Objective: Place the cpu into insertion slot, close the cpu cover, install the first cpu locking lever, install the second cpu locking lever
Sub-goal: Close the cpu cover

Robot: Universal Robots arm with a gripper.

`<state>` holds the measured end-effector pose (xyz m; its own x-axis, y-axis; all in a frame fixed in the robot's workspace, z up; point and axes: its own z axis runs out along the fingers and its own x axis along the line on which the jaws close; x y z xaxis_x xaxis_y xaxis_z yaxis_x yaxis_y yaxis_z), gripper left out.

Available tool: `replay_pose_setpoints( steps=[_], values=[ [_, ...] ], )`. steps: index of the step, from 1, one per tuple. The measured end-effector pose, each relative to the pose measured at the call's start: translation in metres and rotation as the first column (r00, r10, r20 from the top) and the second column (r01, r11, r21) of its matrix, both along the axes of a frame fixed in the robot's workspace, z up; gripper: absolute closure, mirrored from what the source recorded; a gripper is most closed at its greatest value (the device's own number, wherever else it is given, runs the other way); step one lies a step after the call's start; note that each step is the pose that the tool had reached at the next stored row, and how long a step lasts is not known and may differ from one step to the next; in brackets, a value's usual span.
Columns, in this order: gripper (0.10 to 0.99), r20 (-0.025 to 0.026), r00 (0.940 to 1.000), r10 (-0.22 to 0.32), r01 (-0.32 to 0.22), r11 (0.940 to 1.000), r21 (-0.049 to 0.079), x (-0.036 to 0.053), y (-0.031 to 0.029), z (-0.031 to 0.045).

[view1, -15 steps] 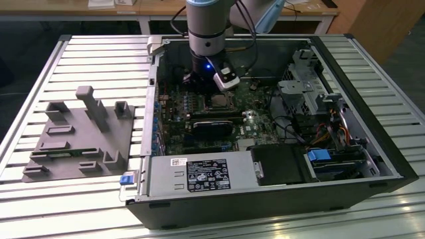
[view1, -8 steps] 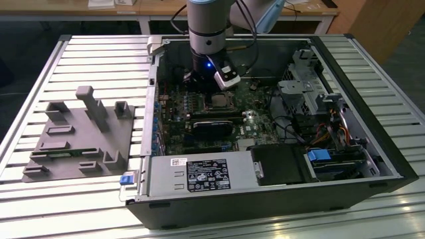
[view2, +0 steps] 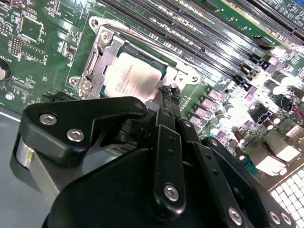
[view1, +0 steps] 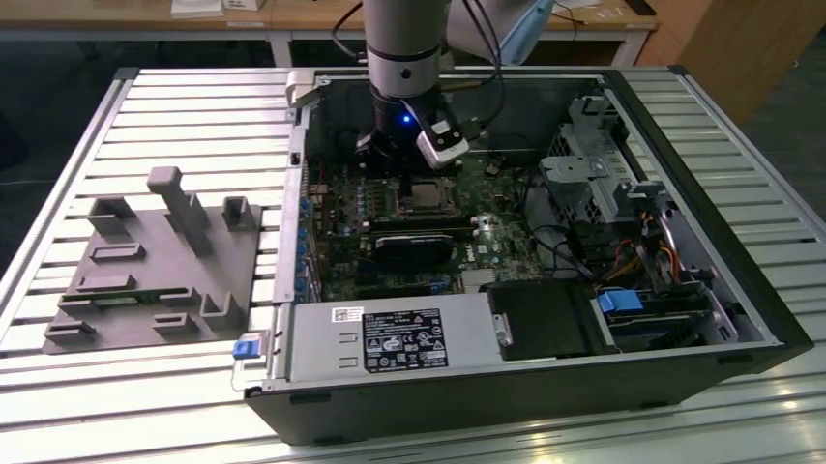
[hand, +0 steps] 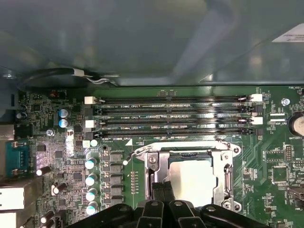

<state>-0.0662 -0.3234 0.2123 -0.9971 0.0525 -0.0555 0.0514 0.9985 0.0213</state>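
Observation:
The cpu (view2: 130, 76) (hand: 190, 178), a dull silvery square, lies flat in the insertion slot (view1: 427, 196) on the green board. The cpu cover (view2: 100, 53) (hand: 225, 176), a silver frame, lies down around it. A thin wire lever (hand: 185, 148) runs along the socket side nearest the memory slots, and its hooked end (hand: 135, 152) sticks out at one corner. My gripper (view1: 416, 172) (view2: 167, 89) (hand: 162, 186) hangs low over the socket's edge beside the cpu. Its black fingers (hand: 156, 190) are pressed together, with the tips at the cover's rim.
Long memory slots (hand: 171, 116) (view2: 199, 33) run beside the socket. A black card (view1: 413, 246), a power supply (view1: 387, 338) and a drive cage (view1: 594, 174) fill the open case. A grey fixture plate (view1: 155, 261) sits on the slatted table at the exterior view's left.

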Motion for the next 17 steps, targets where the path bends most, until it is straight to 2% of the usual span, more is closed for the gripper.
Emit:
replay_pose_setpoints(
  steps=[3,10,14,17],
  values=[
    [0.984,-0.0002,1.0,0.0,0.0,1.0,0.0,0.0014,0.0,0.0001],
    [0.984,-0.0002,1.0,0.0,0.0,1.0,0.0,0.0206,0.0,0.0001],
    [0.984,-0.0002,1.0,0.0,0.0,1.0,0.0,0.022,0.0,0.0005],
    [0.984,-0.0002,1.0,0.0,0.0,1.0,0.0,0.022,0.0,0.0059]
  ],
)
